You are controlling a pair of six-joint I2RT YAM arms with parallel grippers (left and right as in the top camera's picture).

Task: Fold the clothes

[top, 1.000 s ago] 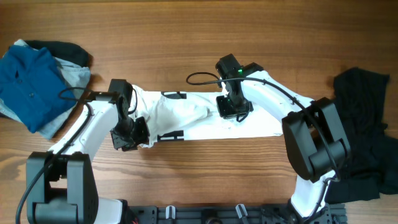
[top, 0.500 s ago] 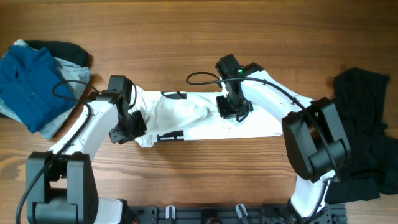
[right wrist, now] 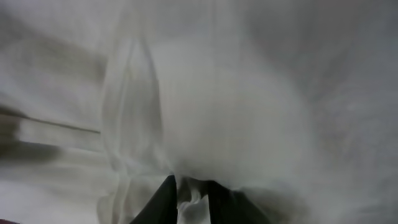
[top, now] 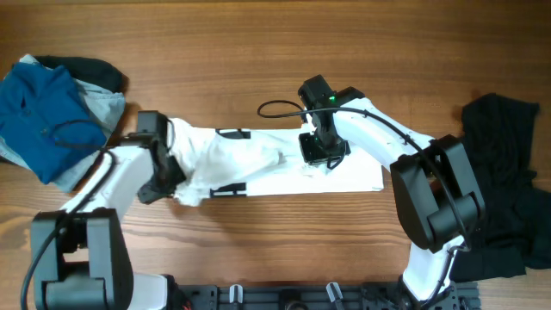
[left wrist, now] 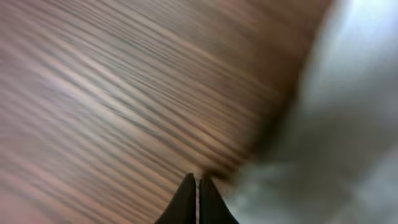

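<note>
The white T-shirt (top: 267, 168) lies folded into a long strip across the middle of the table, with black printed bars showing at its far and near edges on the left. My left gripper (top: 170, 188) is at the strip's near left corner, its jaws (left wrist: 198, 183) pressed shut at the fabric's edge (left wrist: 336, 124). My right gripper (top: 317, 159) is on the strip's middle, and its jaws (right wrist: 189, 186) pinch a fold of white cloth (right wrist: 236, 93). A black garment (top: 504, 172) lies crumpled at the far right.
A pile with a blue shirt (top: 39, 120) on top, over grey and black cloth, sits at the far left. Bare wooden table (top: 275, 52) lies behind the shirt and in front of it. The arm bases stand at the near edge.
My left gripper has moved left and a little toward the far edge, dragging the shirt's left end with it. The whole strip has slid slightly left. The right gripper has stayed put.
</note>
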